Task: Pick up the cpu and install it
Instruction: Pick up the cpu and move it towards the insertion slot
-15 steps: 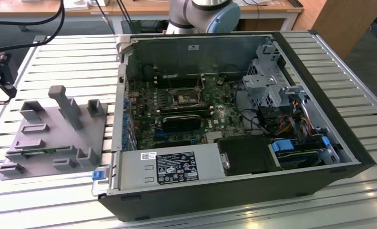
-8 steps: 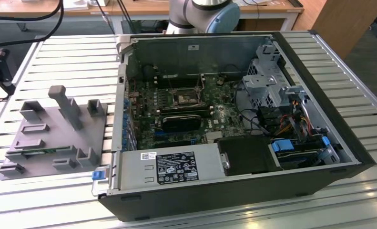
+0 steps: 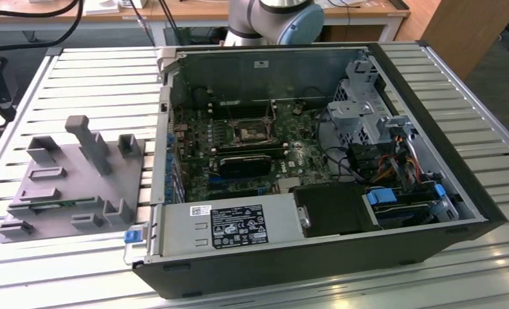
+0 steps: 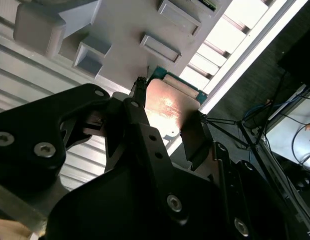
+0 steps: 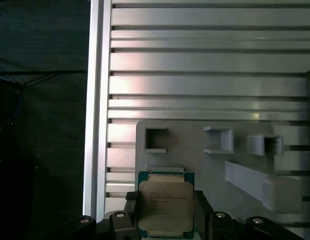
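The cpu (image 5: 166,204), a flat square chip with a silver metal top and green edge, sits between my gripper's (image 5: 165,212) two black fingers (image 5: 131,209), which are shut on its opposite sides. In the second wrist view the cpu (image 4: 167,107) shows a shiny face in the same gripper (image 4: 169,112), over the edge of the grey holder block (image 4: 120,30). The holder block (image 5: 194,160) lies just beyond the chip. In the exterior view's middle, the black-framed socket (image 3: 252,132) sits on the green board inside the open computer case (image 3: 460,187).
The holder block (image 3: 74,174) with upright posts rests on the slatted metal table (image 3: 91,77) at the exterior view's left. The table's edge (image 5: 95,125) runs close beside the chip, with dark floor past it. The arm's base (image 3: 276,19) stands behind the case.
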You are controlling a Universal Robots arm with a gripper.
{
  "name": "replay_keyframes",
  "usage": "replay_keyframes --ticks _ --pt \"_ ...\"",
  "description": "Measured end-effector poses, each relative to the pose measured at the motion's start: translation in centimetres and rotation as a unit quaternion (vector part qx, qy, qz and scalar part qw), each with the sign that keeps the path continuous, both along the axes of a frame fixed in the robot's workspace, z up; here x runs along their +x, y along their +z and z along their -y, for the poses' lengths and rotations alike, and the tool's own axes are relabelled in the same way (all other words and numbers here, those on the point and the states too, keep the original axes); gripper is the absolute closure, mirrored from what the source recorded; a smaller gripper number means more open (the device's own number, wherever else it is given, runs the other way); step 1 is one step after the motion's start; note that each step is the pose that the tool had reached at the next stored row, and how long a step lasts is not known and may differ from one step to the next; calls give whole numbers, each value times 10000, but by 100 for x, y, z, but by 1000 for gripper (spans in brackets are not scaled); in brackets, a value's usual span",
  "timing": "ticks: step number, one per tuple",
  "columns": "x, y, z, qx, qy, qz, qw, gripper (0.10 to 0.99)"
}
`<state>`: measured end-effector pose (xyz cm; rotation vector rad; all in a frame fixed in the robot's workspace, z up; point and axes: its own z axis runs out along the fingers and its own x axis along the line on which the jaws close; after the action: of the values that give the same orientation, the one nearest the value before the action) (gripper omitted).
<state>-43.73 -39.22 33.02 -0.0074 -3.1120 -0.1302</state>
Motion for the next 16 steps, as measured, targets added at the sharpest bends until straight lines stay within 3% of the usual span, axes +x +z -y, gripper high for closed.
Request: replay_keyframes --ticks 8,16 --pt "-1 91 -26 0 -2 0 10000 557" --pt "0 234 -56 -1 -6 1 10000 557"
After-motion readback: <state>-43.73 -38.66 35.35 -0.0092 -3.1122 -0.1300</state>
